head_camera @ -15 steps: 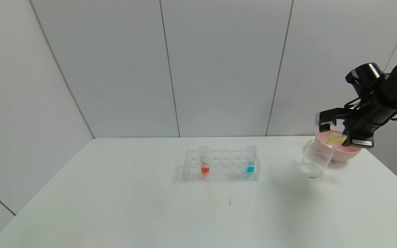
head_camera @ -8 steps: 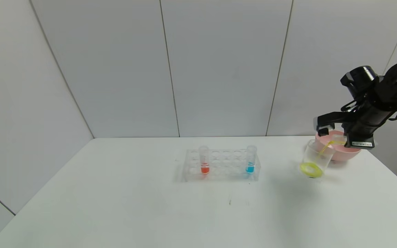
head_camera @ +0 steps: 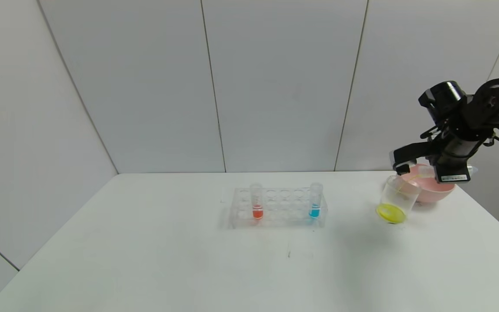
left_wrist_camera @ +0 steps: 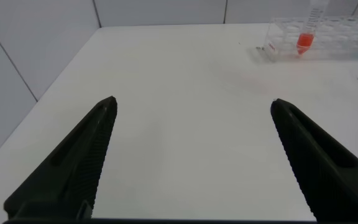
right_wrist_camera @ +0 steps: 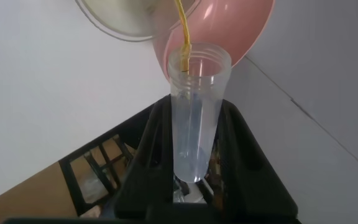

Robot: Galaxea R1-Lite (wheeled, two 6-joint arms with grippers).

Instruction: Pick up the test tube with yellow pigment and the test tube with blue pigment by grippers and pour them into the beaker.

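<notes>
While the right gripper (head_camera: 422, 170) hangs above the far right part of the table (head_camera: 189, 260), we see its fingers pinching the yellow tube (right_wrist_camera: 194, 106), which is tipped with its open mouth toward the beaker (head_camera: 396, 200). In the right wrist view the tube looks almost empty, and a thin yellow thread of liquid leaves its rim. The beaker stands on the table just in front of the pink bowl (head_camera: 438, 190), and a layer of yellow liquid (head_camera: 390, 213) covers its bottom. In the head view we cannot tell if the tube's mouth touches the beaker's rim or is only just above it.

The blue tube (head_camera: 315, 200) stands upright in the clear rack (head_camera: 277, 208), near the rack's right end. An orange tube (head_camera: 256, 201) stands upright near the left end of the same rack. The rack is at the middle of the table, well apart from the beaker.

The left gripper (left_wrist_camera: 191, 155) shows only in its own wrist view. Its two black fingers (left_wrist_camera: 79, 162) are spread wide with nothing between them, and it hangs over the bare left part of the table, far from the rack.
</notes>
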